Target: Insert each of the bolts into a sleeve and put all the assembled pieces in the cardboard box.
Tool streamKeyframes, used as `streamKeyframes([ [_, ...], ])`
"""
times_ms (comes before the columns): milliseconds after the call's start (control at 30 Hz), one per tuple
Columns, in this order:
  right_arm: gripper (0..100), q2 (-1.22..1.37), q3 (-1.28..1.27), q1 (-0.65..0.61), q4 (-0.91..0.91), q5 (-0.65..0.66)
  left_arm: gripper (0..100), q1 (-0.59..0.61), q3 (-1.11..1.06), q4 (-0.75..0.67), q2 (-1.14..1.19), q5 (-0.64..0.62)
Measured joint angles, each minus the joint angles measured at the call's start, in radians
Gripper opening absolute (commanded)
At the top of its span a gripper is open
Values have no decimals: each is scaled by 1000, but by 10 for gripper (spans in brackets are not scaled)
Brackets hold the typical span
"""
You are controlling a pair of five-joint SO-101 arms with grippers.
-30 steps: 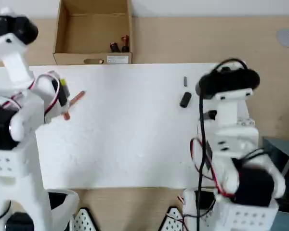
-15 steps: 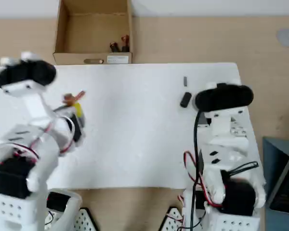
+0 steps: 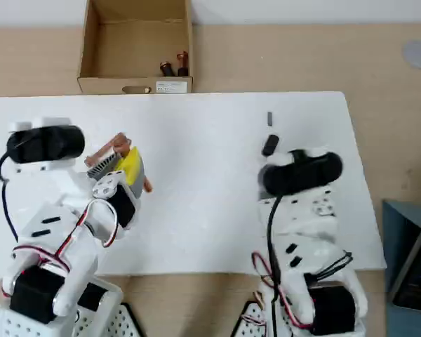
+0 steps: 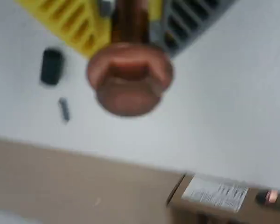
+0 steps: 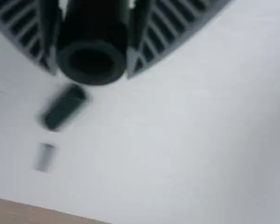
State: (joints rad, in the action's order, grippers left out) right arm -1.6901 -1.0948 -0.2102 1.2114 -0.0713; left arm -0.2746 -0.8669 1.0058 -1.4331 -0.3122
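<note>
The right pincer [image 5: 92, 42] clamps a black sleeve [image 5: 90, 58], its back end cut off. The left pincer [image 4: 130, 32] clamps a blurred copper bolt [image 4: 129, 79], shaft mostly hidden. Farther off, a loose sleeve [image 3: 269, 145] lies on the white mat [image 3: 196, 196]. Farthest, the cardboard box [image 3: 84, 49] stands on the bench [image 3: 302, 56].

Bolt [image 4: 129, 79], clamped in left gripper [image 4: 130, 21]: copper-toned metal, smooth, dull sheen.
Its fingers [image 4: 60, 18]: ribbed plastic, one yellow, one grey.
Sleeve [image 5: 91, 58], in right gripper [image 5: 91, 23]: black, matt, smooth; plastic or rubber.
Board [image 3: 196, 196] beneath both grippers: white, matt, finely grained foam.
Cardboard box [image 3: 86, 49]: brown, matt.
</note>
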Motion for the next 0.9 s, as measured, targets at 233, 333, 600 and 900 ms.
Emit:
streamKeyframes([
  [233, 9, -60, -83, -209, -3, -37, 2, 0, -83, -169, -81, 0],
  [333, 9, -92, -126, -292, -15, -37, 2, -15, -115, -238, -120, -8],
  [600, 9, -117, -198, -460, -104, -37, 2, -175, -180, -276, -219, -89],
  [900, 9, -117, -204, -500, -138, 14, 2, -219, -258, -276, -276, -123],
])
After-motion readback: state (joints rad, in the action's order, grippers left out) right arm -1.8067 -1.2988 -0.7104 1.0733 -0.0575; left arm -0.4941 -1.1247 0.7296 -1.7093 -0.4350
